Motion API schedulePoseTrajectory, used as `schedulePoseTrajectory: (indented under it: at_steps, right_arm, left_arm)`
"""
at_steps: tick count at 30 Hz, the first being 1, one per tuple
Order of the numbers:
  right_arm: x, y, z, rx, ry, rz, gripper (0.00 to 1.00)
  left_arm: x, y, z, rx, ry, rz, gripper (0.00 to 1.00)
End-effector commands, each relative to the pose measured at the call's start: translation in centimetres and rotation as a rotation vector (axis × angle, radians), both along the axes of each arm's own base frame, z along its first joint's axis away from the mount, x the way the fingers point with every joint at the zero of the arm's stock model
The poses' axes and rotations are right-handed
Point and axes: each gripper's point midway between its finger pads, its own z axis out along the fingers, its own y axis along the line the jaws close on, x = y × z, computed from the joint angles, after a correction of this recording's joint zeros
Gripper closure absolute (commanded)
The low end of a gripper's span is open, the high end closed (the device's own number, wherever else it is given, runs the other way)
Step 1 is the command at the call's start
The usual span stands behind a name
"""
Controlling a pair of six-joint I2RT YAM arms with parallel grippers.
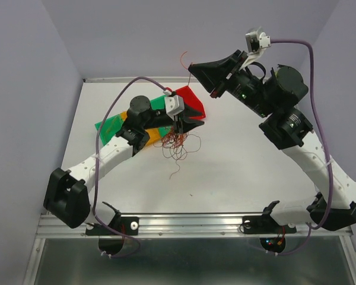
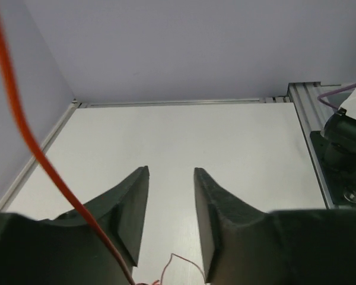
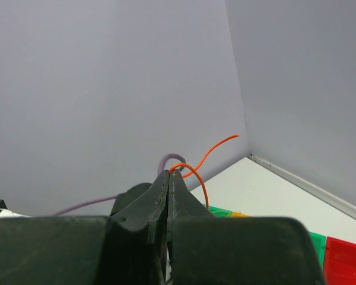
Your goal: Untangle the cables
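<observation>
The cables are a small tangle (image 1: 177,142) of thin red, orange and dark wires hanging above the white table, with loose strands trailing toward the front. My left gripper (image 1: 199,116) hovers just above and behind the tangle. In the left wrist view it (image 2: 171,173) is open, with a thin wire loop (image 2: 179,260) low between the fingers and an orange strand (image 2: 24,124) crossing close to the lens. My right gripper (image 1: 191,69) is raised near the back wall. It is shut (image 3: 170,173) on a single orange wire (image 3: 203,159) whose free end curls upward (image 1: 184,57).
Open coloured bins stand under the left arm: green (image 1: 110,126), red (image 1: 190,97) and orange. A lilac robot cable (image 1: 110,113) arcs over the left arm, another (image 1: 317,89) over the right. A metal rail (image 1: 190,221) runs along the near edge. Walls close in the left, back and right.
</observation>
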Motion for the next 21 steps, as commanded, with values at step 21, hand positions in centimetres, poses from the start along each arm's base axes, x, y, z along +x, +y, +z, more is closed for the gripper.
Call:
schedulePoseTrajectory:
  at_steps: [21]
  right_arm:
    - [-6.0,-14.2,20.6,0.557,-0.429,-0.335,0.99]
  left_arm:
    - [2.8,-0.7,-13.7,0.205,0.28,0.116,0.71]
